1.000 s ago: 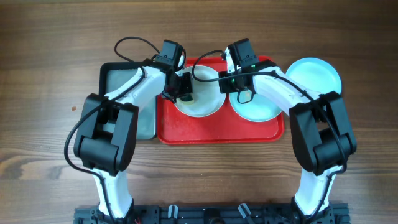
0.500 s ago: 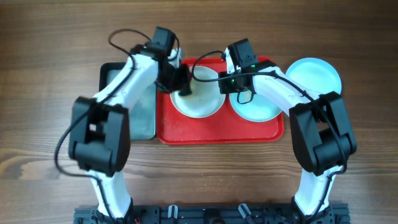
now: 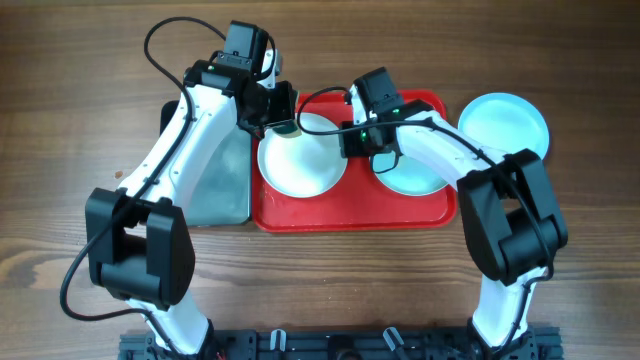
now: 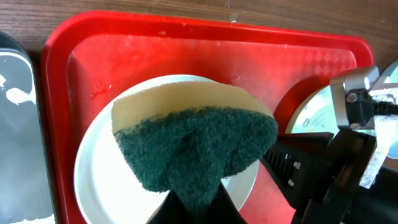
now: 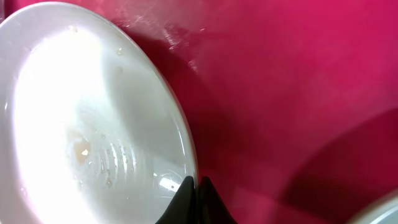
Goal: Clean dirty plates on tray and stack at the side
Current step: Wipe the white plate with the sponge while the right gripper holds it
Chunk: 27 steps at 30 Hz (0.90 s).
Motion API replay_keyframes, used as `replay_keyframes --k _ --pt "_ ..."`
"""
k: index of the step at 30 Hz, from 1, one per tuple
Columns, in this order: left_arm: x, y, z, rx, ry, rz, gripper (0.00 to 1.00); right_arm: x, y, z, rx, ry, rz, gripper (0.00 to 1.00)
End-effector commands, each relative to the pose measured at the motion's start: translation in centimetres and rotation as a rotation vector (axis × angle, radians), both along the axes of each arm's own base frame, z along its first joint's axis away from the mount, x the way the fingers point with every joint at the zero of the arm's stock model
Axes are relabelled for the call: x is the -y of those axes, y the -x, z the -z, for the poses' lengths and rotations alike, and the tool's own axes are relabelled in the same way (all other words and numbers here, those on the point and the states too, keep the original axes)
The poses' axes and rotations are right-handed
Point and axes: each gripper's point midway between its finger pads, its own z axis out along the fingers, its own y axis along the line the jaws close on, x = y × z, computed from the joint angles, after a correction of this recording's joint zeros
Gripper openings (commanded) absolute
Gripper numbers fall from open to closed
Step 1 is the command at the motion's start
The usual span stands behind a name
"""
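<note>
The red tray (image 3: 350,212) holds a white plate (image 3: 300,165) at its left; the plate reaches over the tray's left rim. My right gripper (image 3: 352,148) is shut on the white plate's right rim, seen close in the right wrist view (image 5: 194,184), where the plate (image 5: 81,118) shows wet smears. My left gripper (image 3: 281,112) is shut on a green and yellow sponge (image 4: 193,146) over the plate's far edge (image 4: 99,180). A pale aqua plate (image 3: 412,180) lies on the tray under my right arm. Another aqua plate (image 3: 505,122) lies on the table, right of the tray.
A black tray with a grey inside (image 3: 215,185) stands against the red tray's left side and shows white glare in the left wrist view (image 4: 18,124). The two arms are close together over the red tray (image 4: 186,50).
My left arm has risen with the sponge. My right gripper has moved left, and the white plate has shifted left with it over the tray's left rim.
</note>
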Motion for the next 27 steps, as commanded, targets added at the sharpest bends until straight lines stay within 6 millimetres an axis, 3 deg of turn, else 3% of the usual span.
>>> replay_keyframes --k 1,4,17,27 --pt "-1.1 0.0 0.4 -0.001 -0.062 -0.006 0.06 -0.8 -0.1 -1.3 0.011 -0.037 0.004 0.04" --pt "-2.5 0.4 1.8 -0.014 -0.135 -0.03 0.05 -0.8 -0.1 -1.4 0.012 -0.038 0.004 0.04" --pt "-3.0 2.3 9.4 -0.169 -0.182 -0.02 0.04 -0.8 -0.1 -1.4 0.012 -0.038 0.003 0.04" --pt "-2.7 2.5 13.1 -0.222 -0.199 -0.008 0.04 -0.8 -0.1 -1.4 0.013 -0.037 0.003 0.04"
